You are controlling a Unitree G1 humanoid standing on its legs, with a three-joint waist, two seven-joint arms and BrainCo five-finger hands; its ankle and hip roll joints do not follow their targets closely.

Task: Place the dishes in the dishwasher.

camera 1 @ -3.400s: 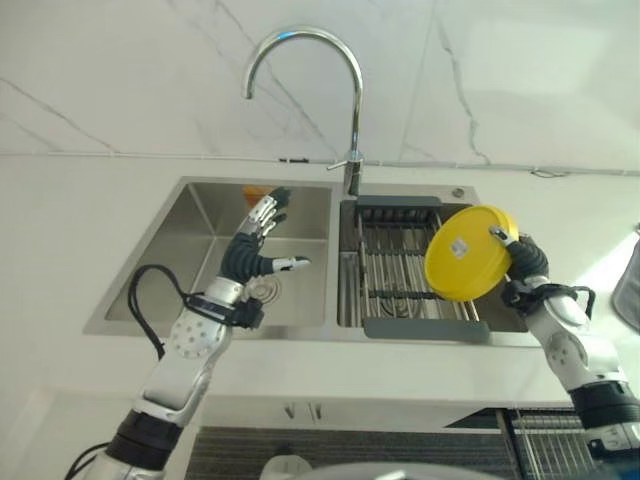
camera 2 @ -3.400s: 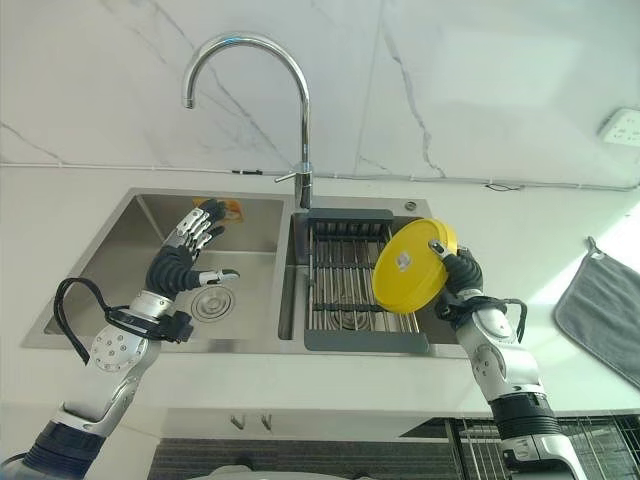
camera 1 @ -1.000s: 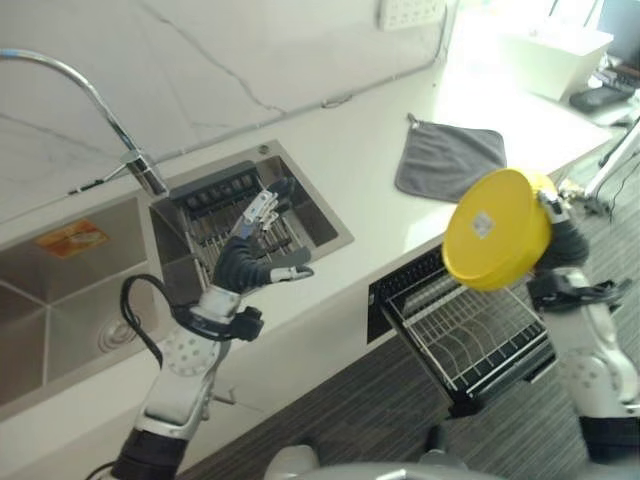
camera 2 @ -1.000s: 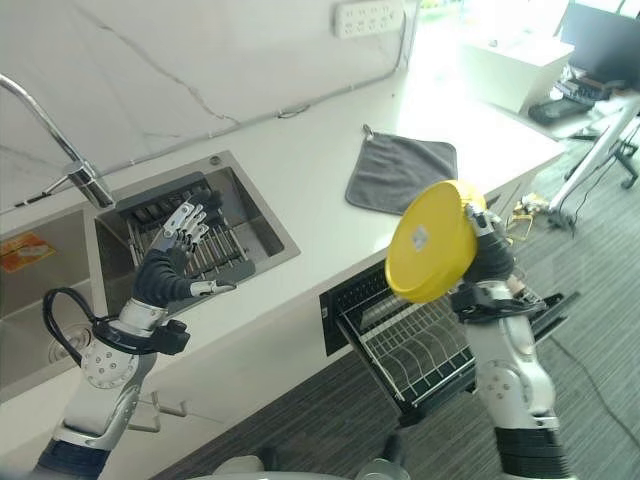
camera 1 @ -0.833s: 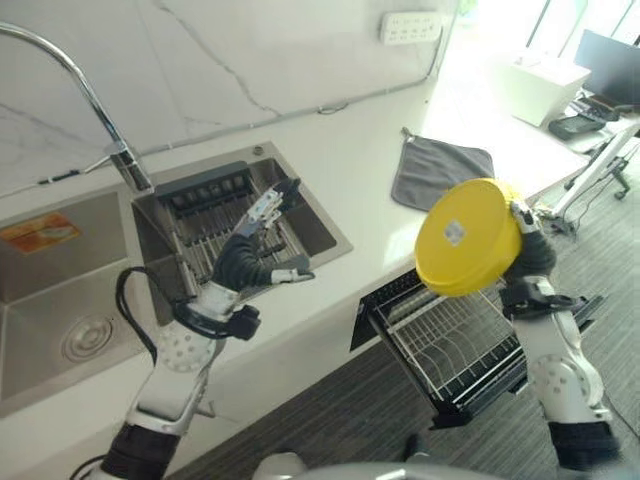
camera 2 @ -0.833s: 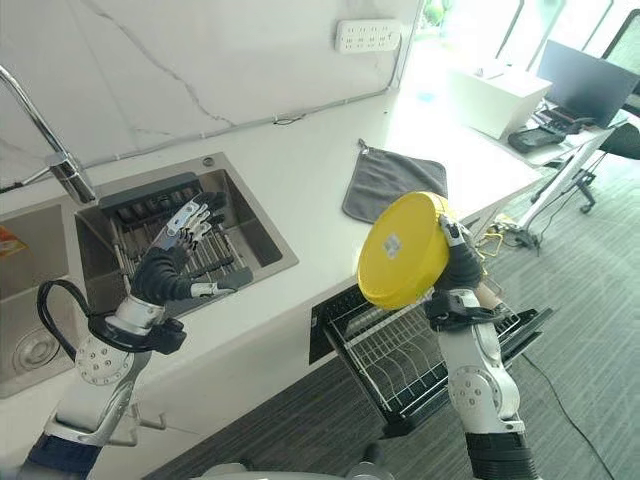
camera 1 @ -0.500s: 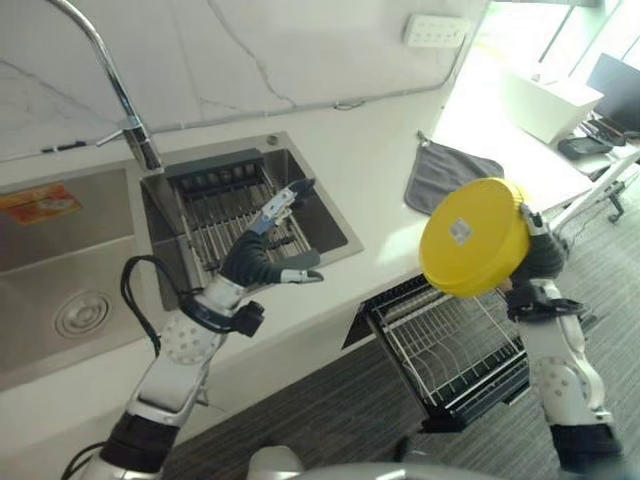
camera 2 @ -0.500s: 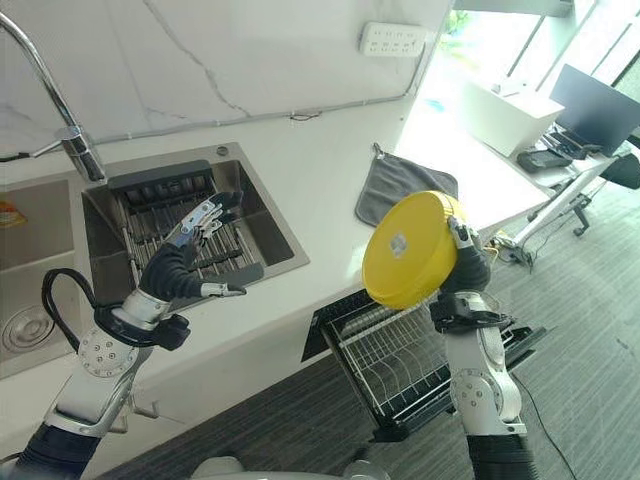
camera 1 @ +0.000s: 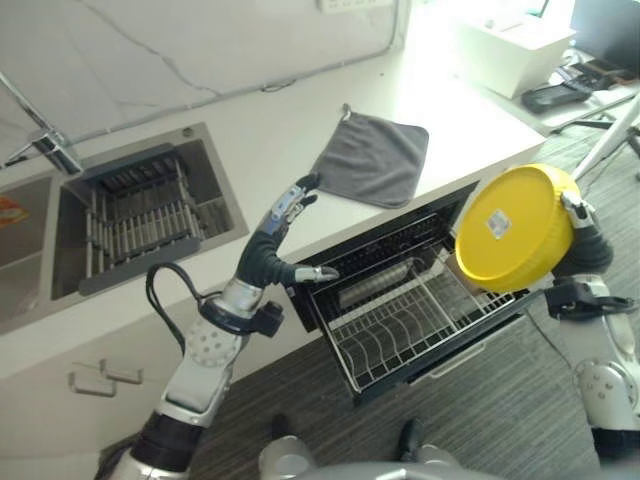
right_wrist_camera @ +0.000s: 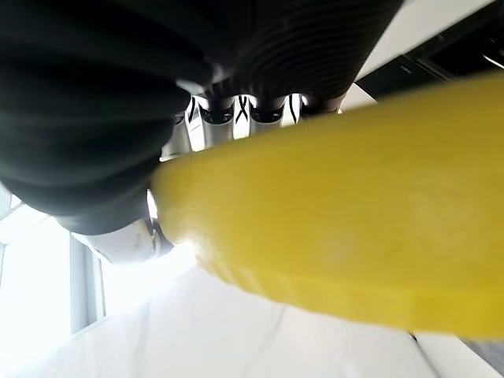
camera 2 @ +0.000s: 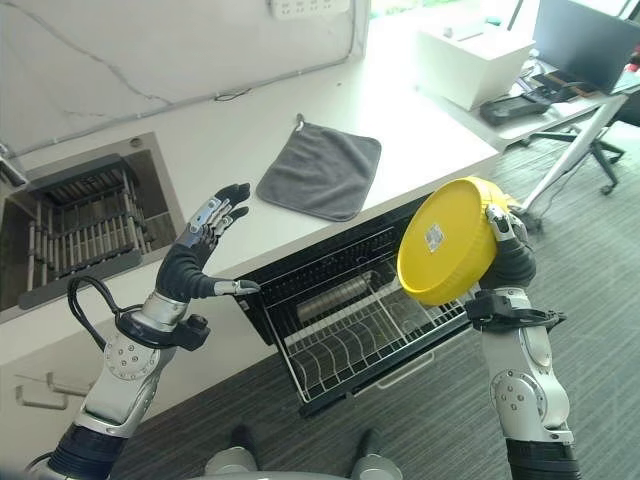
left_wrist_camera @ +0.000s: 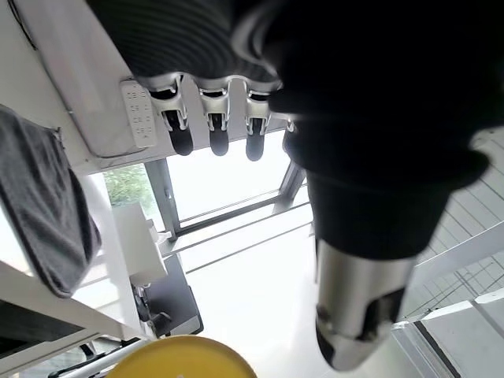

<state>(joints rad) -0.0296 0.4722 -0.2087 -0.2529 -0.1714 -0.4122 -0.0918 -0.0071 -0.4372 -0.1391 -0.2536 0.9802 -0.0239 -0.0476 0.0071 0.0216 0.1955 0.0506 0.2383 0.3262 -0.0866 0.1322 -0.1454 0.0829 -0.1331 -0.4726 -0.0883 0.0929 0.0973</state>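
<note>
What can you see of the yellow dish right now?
The yellow dish is round and shallow, plastic by its look, with a low rim and a small white sticker on its underside. The right hand grips it by the edge, held up on edge in the air, underside toward the camera, above the right end of the pulled-out dishwasher rack. Nothing else touches it.

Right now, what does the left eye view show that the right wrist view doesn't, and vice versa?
Left eye view only: the left robot hand open above the pulled-out dishwasher rack, the grey cloth on the counter, and the sink's drying rack. Right wrist view only: a close look at the right robot hand's fingertips along the dish's rim. Both: the yellow dish, gripped by the right robot hand.
</note>
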